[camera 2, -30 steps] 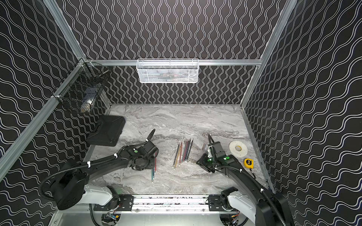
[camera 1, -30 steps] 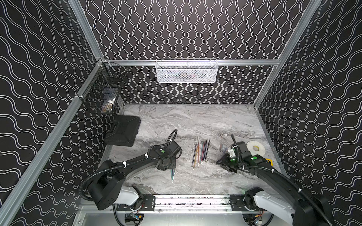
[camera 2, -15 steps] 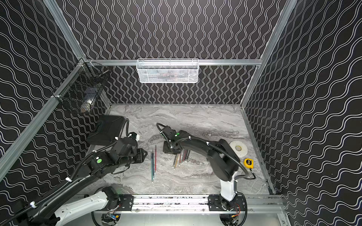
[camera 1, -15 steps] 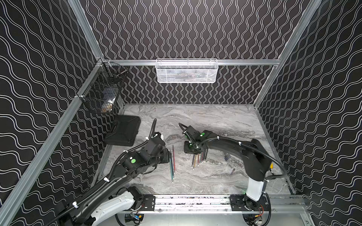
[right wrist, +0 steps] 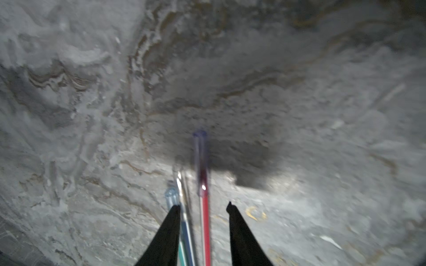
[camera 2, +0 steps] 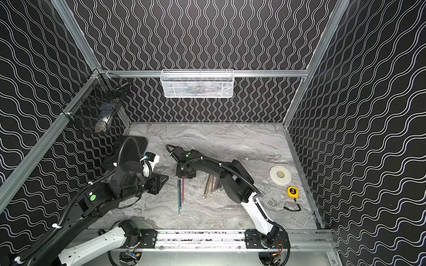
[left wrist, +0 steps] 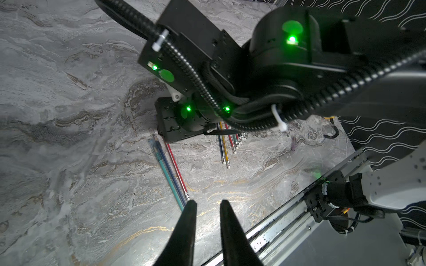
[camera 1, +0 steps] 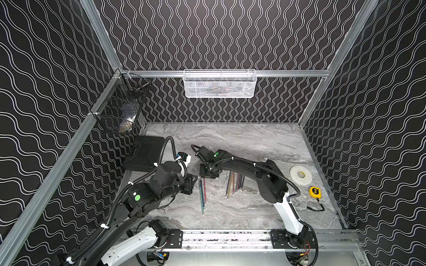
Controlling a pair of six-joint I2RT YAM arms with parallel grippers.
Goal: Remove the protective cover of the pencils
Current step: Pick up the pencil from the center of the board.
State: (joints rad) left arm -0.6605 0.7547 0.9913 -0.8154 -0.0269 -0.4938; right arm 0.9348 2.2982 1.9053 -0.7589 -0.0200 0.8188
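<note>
The right gripper [right wrist: 202, 205] has its jaws released and standing apart, clamping nothing. A long, thin red pencil [right wrist: 205, 230] lies flat on the grey marble-patterned tabletop [right wrist: 322, 115] and runs through the gap between them; the view is too blurred to tell whether it touches either finger. Straight ahead of the jaws, its pointed end sits inside a clear, faintly violet plastic cap [right wrist: 200, 152]. Just outside one finger lie a teal pencil [left wrist: 164, 169] and a blue pencil [left wrist: 170, 169], side by side, each with its own clear cover.

The left gripper [left wrist: 208, 202] is narrowly parted and empty. It hangs above the table with the opposite ends of these three pencils just ahead of one fingertip. A row of coloured pencils [camera 1: 235, 184] lies beyond the right gripper, on the side away from the left one.

These pencils look light, stiff and very thin, so they will likely roll or skid under a sideways nudge. The cap is probably slick and held on by friction. The best hold looks to be one gripper pinching the shaft close behind the cap while the other takes the cap and pulls along the pencil's axis. Bending risks snapping the lead.
</note>
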